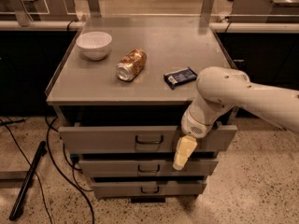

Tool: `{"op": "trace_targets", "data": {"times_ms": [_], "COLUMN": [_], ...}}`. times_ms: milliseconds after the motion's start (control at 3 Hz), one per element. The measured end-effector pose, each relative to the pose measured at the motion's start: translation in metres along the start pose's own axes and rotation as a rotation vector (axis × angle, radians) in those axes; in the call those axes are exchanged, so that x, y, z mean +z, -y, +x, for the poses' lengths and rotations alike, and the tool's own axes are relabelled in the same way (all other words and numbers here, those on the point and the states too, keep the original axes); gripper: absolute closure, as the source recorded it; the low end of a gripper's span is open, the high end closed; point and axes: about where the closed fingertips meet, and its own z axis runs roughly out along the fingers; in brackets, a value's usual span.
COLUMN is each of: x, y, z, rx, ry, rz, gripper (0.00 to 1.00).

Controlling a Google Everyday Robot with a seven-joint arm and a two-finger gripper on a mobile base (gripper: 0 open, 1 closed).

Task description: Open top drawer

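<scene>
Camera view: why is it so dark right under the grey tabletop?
In the camera view, the grey metal tabletop overhangs and shades the gap above the wide grey top drawer; the cream pincer hangs in front of that drawer, right of its dark handle, in warm light.

Speckled floor (252, 190) under grey cabinet (177, 45); black pole (28, 181) lying L of it, dark counters (28, 69) behind both sides, warm dim light. Gripper (184, 153) low at cabinet front.
</scene>
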Motion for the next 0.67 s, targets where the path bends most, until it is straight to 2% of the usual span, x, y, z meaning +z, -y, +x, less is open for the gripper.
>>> {"op": "trace_targets", "data": {"times_ms": [333,667], "x": [-0.005,-0.007], "y": [-0.004,-0.010], "z": [0.008,0.018], "rx": [0.024,0.057], "ry": [-0.018,-0.026], "rz": [-0.043,-0.147], "gripper": [0.00,0.00]}}
